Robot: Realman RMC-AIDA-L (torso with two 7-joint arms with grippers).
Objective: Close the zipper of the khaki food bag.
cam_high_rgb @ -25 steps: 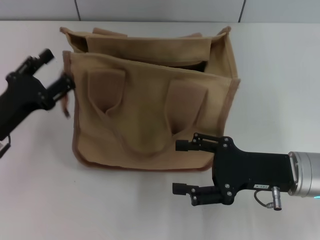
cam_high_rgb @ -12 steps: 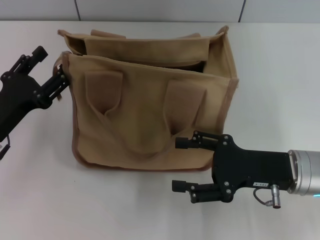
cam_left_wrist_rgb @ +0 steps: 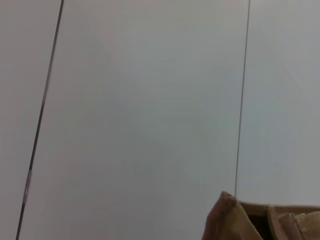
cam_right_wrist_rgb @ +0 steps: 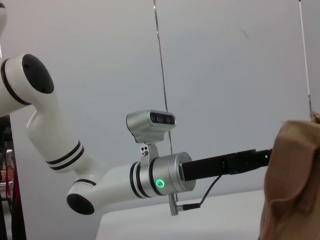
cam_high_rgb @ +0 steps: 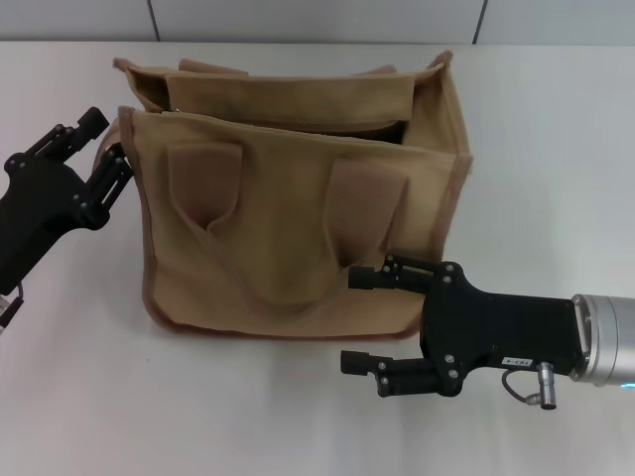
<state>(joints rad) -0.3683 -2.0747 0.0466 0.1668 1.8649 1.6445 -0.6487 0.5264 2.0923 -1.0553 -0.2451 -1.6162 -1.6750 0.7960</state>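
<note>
The khaki food bag (cam_high_rgb: 298, 228) stands in the middle of the table, its top gaping open, with two handle straps lying flat on its near side. The zipper (cam_high_rgb: 288, 126) runs along the mouth; I cannot make out its pull tab. My left gripper (cam_high_rgb: 102, 146) is open at the bag's upper left corner, with a bit of tan fabric between its fingers. My right gripper (cam_high_rgb: 363, 322) is open at the bag's lower right corner, its upper finger over the bag's front. A bag corner shows in the left wrist view (cam_left_wrist_rgb: 235, 217) and a bag edge in the right wrist view (cam_right_wrist_rgb: 292, 185).
The bag stands on a white table (cam_high_rgb: 556, 149), with a grey panelled wall behind. The right wrist view shows my left arm (cam_right_wrist_rgb: 160, 175) reaching to the bag.
My left gripper has shifted a little left and down at the bag's corner, and that corner has moved slightly left. A dark dangling piece near it no longer shows. The right gripper has barely moved.
</note>
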